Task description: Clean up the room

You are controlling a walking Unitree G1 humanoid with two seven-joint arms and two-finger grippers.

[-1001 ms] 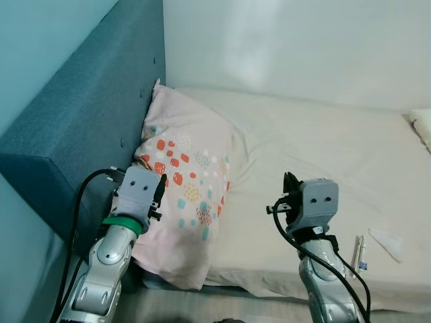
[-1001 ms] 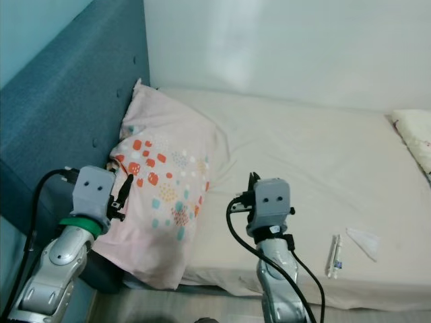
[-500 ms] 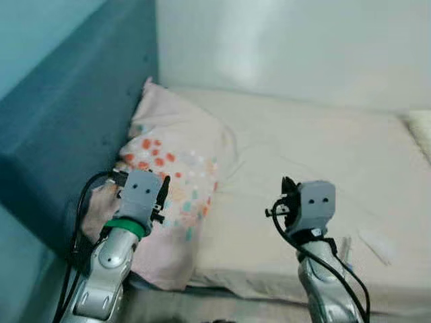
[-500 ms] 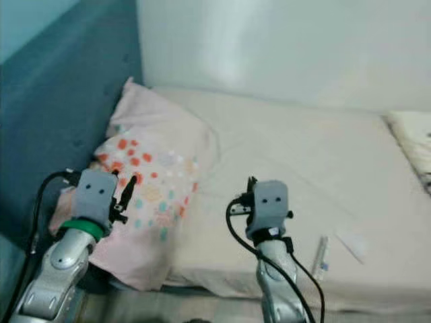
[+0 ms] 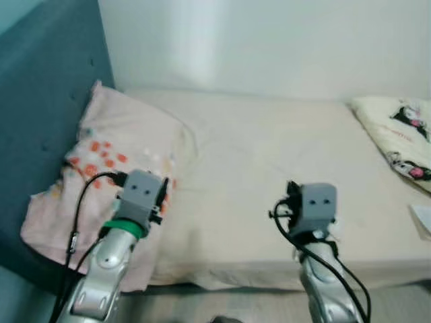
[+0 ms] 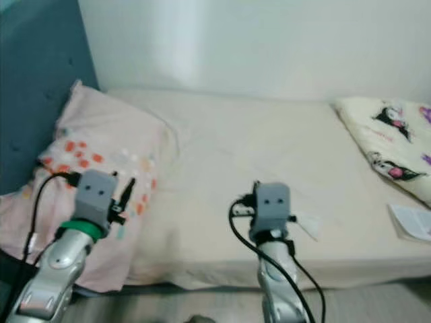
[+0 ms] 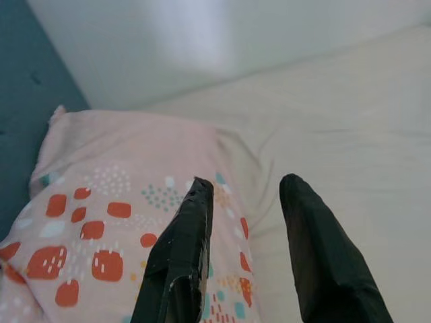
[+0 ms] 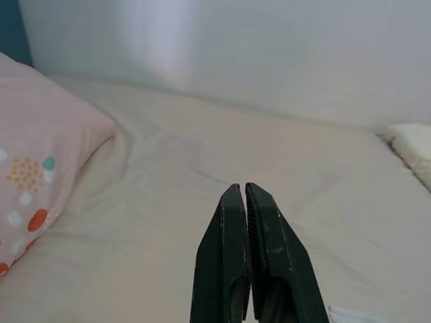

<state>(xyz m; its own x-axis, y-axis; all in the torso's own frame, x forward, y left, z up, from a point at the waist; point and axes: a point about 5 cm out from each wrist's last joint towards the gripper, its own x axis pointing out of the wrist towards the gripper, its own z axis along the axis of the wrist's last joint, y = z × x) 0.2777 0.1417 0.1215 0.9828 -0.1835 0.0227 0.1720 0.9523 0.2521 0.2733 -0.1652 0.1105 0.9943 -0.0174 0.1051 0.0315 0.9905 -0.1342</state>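
A pink pillow [image 5: 101, 155] with coloured spots lies at the left end of the bed [image 5: 262, 148], against the blue headboard [image 5: 40, 74]. My left gripper [image 7: 247, 185] hovers open over the pillow's right edge, with nothing between its fingers. Over the bed's front middle, my right gripper [image 8: 240, 187] is shut and holds nothing. A small white tissue [image 6: 308, 226] lies on the sheet just right of it. At the bed's right end rests a cream cushion [image 5: 397, 138] printed with cartoon figures.
A white leaflet [image 6: 411, 221] lies near the bed's front right corner. The white wall [image 5: 269, 40] runs along the bed's far side. A strip of grey floor [image 5: 236, 306] shows below the bed's front edge.
The camera has swung to the right: the pink pillow now sits further left and the cartoon cushion and leaflet have come into view. Both grippers have moved to the right too.
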